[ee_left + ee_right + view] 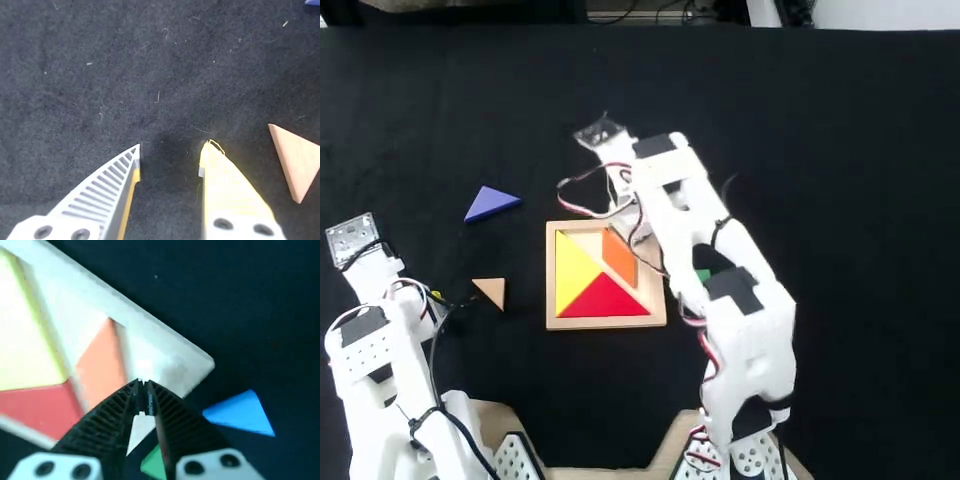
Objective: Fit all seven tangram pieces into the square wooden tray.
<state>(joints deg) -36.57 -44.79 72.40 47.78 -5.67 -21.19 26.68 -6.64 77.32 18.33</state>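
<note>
tray [606, 322] on tabletop [840, 150], yellow [575, 270], orange [620, 258], red [605, 300] seated, gaps left | tan triangle [295, 160] loose, just beside open left claw [172, 150] | right claw [142, 386] closed above tray rim | step: probably fetching triangle | next: likely shift over it, pinch

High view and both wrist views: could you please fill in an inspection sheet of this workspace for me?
Surface: black cloth, lint-flecked.
Job's things: wooden tray holds yellow piece, orange piece and red piece; blue triangle and tan triangle lie loose on the cloth; green piece beside the tray.
Clutter: nothing seen.
Grippers: left gripper open, near the tan triangle; right gripper shut, over the tray's corner.
Cables: red and white wires loop beside the right arm.
Surroundings: wooden board at the near edge.
</note>
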